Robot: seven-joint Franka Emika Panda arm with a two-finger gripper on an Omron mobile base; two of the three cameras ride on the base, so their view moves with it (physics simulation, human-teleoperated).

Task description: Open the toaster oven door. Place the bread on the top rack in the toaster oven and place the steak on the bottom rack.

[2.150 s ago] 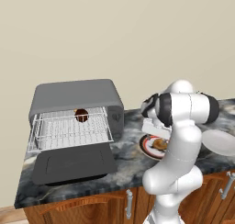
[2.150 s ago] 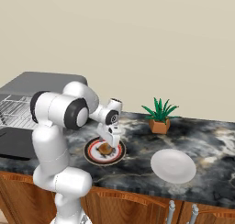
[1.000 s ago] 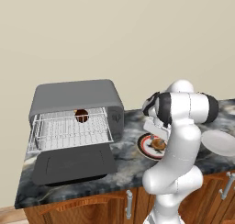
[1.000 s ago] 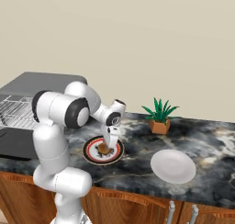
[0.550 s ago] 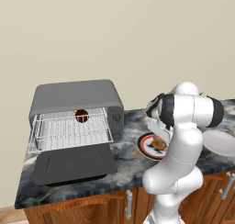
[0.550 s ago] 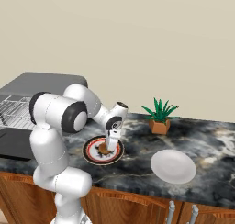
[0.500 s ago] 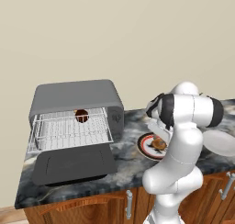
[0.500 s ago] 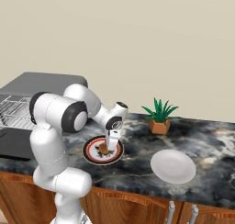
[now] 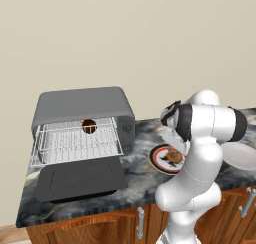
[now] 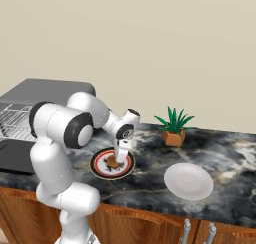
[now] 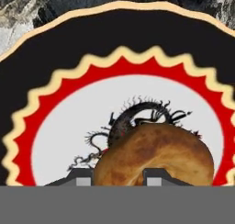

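Hand view: one golden-brown bread (image 11: 156, 156) is seen on one patterned plate (image 11: 59, 53), whose black rim, red zigzag band and white centre carry a black dragon drawing; no writing or brand can be read on it. The two finger tips (image 11: 82, 178) are shown at the near edge of the bread, one beside it and one in front of it; whether the gripper (image 11: 117, 179) is clenched on the bread cannot be told. In the left base view, one toaster oven (image 9: 82, 105) is shown on the marbled counter (image 9: 137, 170), its toaster oven door (image 9: 80, 180) folded down flat. One steak (image 9: 89, 126) is seen deep inside, behind the bars of the wire rack (image 9: 75, 145); which of the racks bears it cannot be told. In the right base view, one plain white plate (image 10: 188, 181) and one potted plant (image 10: 173, 125) are also counted on the counter.
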